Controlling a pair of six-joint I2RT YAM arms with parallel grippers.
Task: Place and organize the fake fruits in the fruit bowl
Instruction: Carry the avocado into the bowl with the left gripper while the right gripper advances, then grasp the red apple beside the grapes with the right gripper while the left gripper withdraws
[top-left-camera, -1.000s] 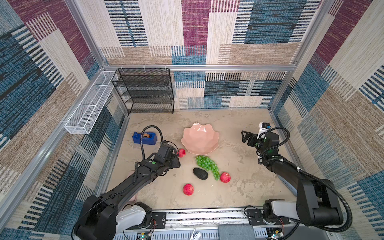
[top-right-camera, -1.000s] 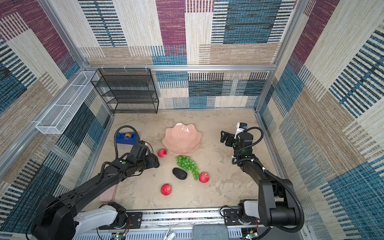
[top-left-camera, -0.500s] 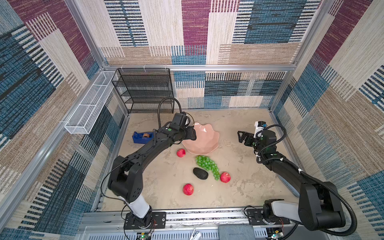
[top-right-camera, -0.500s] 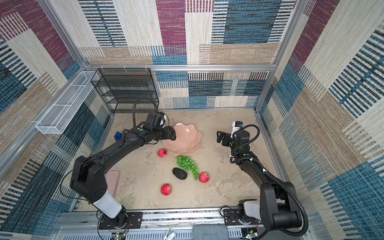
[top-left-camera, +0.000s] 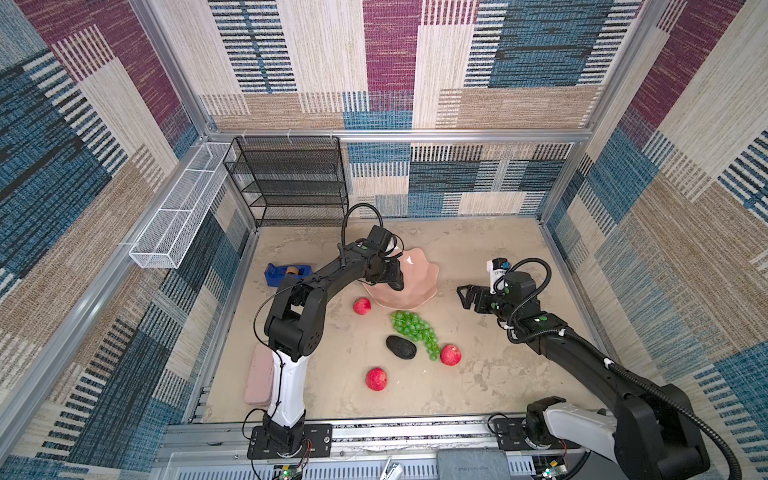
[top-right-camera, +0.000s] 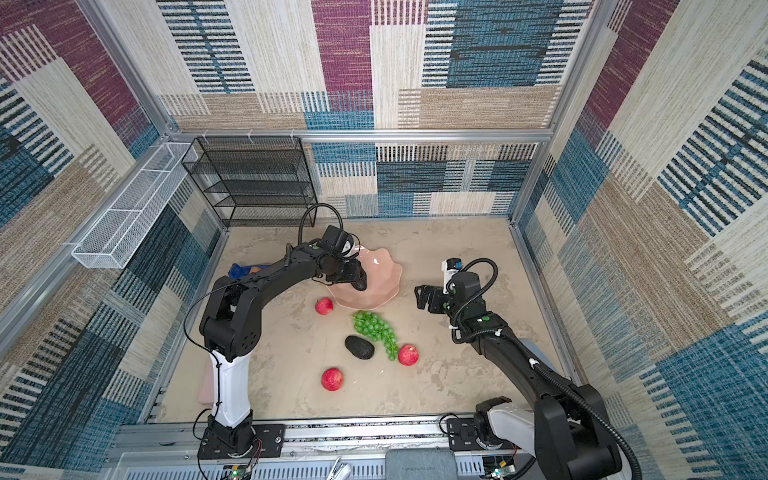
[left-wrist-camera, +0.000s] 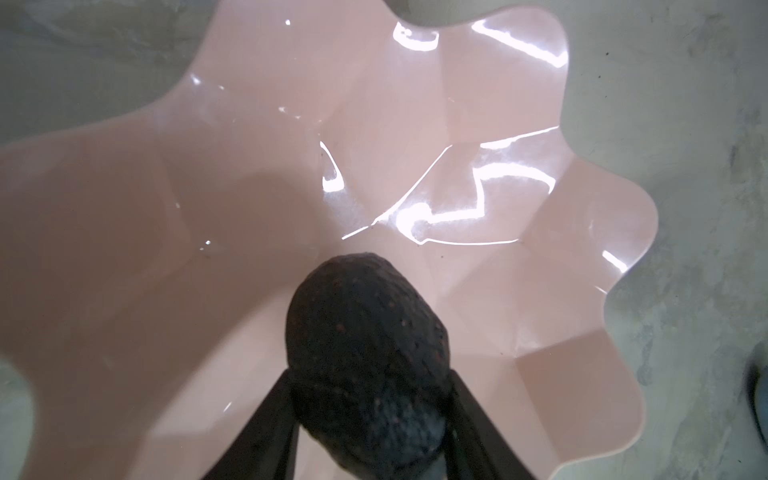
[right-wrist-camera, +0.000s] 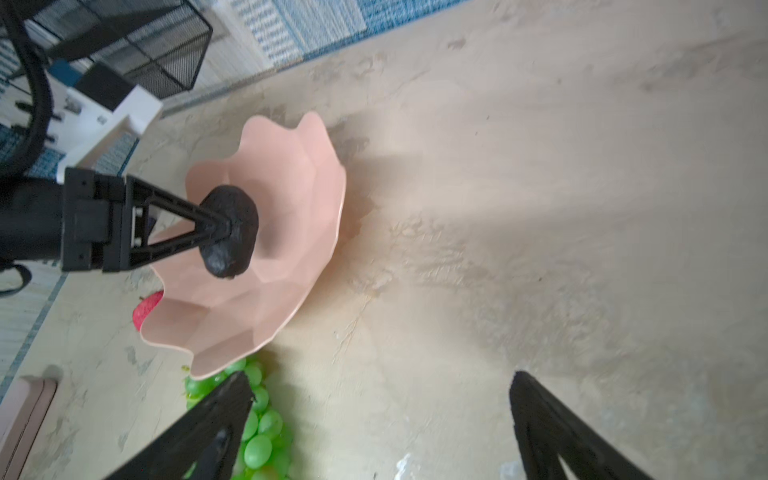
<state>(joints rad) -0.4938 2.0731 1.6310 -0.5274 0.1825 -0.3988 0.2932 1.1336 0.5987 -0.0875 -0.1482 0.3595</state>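
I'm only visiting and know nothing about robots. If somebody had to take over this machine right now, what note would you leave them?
Left gripper: shut on an avocado, held over the pink fruit bowl, not yet released.
Right gripper: open, empty, to the right of the bowl.
On the table: three red apples, green grapes, second avocado.
Done: nothing lies in the bowl yet.
Left: release this avocado, then bring in the other five fruits and arrange them.
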